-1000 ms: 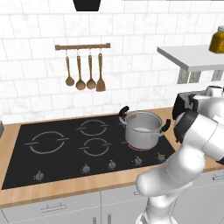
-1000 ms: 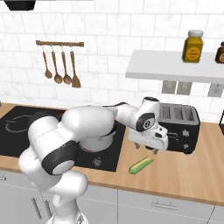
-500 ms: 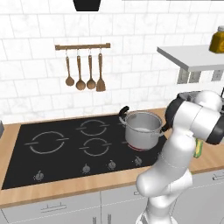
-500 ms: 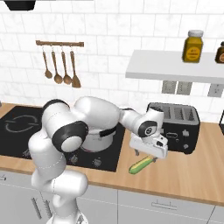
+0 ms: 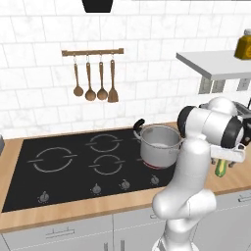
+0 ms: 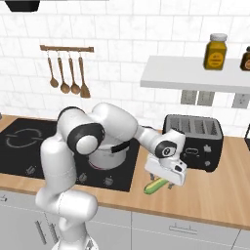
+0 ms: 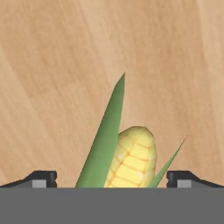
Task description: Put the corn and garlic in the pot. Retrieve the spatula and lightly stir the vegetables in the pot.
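Note:
The corn (image 7: 131, 157), a yellow cob in green husk leaves, lies on the wooden counter to the right of the cooktop. It also appears as corn (image 6: 155, 186) and corn (image 5: 220, 168) in the base views. My gripper (image 7: 111, 179) is open and low over it, one fingertip on each side of the cob without touching it. The hand (image 6: 166, 170) hangs just above the cob. The steel pot (image 5: 159, 142) stands on the front right burner, left of the corn. The garlic and the teal-handled spatula are out of view.
A black toaster (image 6: 193, 141) stands right behind the hand. Above it a white shelf (image 6: 195, 73) carries jars. Wooden spoons and a wooden spatula hang on a wall rack (image 5: 95, 81). The black cooktop (image 5: 73, 166) spreads to the left.
The arm has folded and the hand has come down from in front of the toaster to just over the corn. The corn and pot have stayed put.

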